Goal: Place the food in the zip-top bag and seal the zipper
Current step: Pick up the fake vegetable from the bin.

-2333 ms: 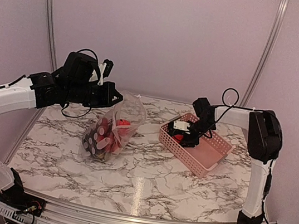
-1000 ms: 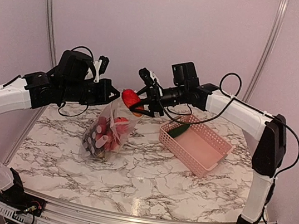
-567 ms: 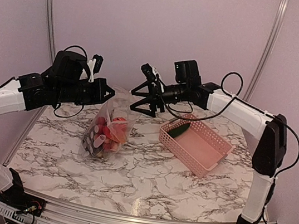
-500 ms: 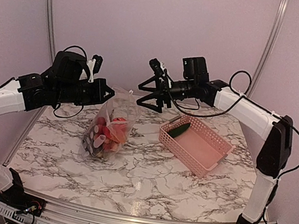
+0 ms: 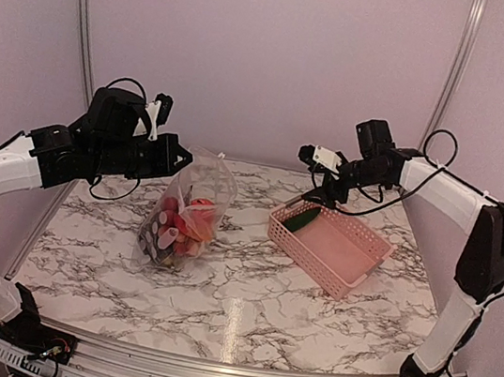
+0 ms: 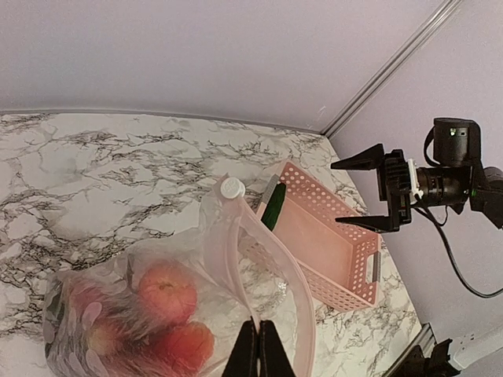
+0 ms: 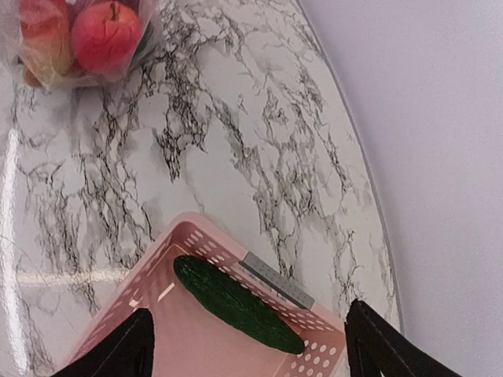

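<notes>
Top external | left tool (image 5: 183, 157) pinching bag (image 5: 189, 200) | right tool (image 5: 314, 177) spread above basket (image 5: 318, 256), cucumber (image 5: 301, 220) inside

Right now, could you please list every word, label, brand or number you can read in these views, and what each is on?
No readable text in any view.
The grey plate on the pink basket: blank, as far as can be seen.
The zip-top bag and the food in it: no print that can be made out.
The cucumber: plain.
</notes>
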